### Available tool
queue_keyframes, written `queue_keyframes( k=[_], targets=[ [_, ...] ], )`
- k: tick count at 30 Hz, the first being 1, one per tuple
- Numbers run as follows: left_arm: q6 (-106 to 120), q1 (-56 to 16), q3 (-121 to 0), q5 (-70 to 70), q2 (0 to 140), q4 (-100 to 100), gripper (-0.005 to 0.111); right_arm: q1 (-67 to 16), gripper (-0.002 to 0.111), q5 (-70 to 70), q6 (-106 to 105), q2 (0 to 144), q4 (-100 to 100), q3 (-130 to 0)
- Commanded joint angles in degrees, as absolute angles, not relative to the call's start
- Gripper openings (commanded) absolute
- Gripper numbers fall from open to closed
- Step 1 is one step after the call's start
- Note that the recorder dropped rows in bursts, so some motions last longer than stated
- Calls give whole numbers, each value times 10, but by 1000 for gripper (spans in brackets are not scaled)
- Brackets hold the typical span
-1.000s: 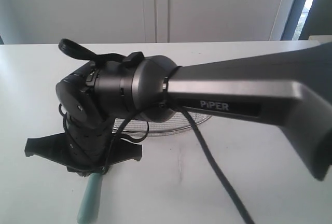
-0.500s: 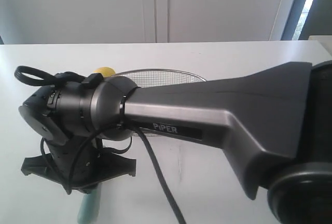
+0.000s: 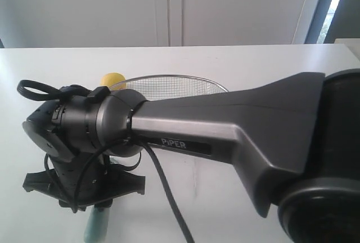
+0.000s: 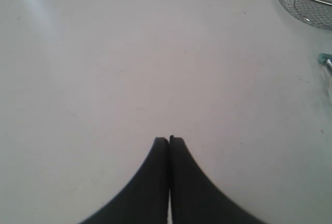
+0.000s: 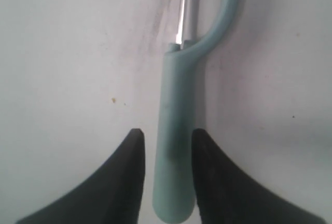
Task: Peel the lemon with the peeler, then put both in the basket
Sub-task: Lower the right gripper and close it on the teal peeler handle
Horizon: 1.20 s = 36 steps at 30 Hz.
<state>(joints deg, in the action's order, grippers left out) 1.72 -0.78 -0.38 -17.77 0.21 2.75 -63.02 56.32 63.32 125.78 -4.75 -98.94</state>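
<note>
Two things are waiting on the white tabletop point(image 3: 270, 63), outside the basket point(image 3: 169, 77), so I think the first step is just starting: picking up the peeler point(image 5: 175, 105). The big dark right arm point(image 3: 225, 125) is reaching low across the front. The wire basket is sitting behind it. The right pincer point(image 5: 167, 136) is hanging spread, one finger on each side of the peeler's handle, with a thin gap showing on one side. Next it is needing to squeeze shut and lift. The left pincer point(image 4: 169, 140) is pressed together over bare tabletop. The peeler is lying flat, pale green, with a shiny blade in its loop. The small yellow lemon point(image 3: 112, 79) is sitting just beside the basket's rim.
</note>
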Motion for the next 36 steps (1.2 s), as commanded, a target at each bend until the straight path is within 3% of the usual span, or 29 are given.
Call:
queue_keyframes(
  k=[1, 18, 20, 21, 23, 36],
  targets=[
    [18, -7, 0, -176, 0, 31, 0, -631, 37, 565, 632, 1268, -49, -992],
    [18, -7, 0, -176, 0, 31, 0, -631, 38, 561, 631, 1291, -35, -992],
    [18, -7, 0, -176, 0, 31, 0, -631, 29, 561, 628, 1291, -35, -992],
    [18, -7, 0, -176, 0, 31, 0, -631, 13, 563, 628, 1291, -35, -992],
    [18, -7, 0, -176, 0, 31, 0, -631, 0, 563, 628, 1290, -36, -992],
    [18, -7, 0, -176, 0, 31, 0, -631, 0, 562, 627, 1287, -52, -993]
  ],
)
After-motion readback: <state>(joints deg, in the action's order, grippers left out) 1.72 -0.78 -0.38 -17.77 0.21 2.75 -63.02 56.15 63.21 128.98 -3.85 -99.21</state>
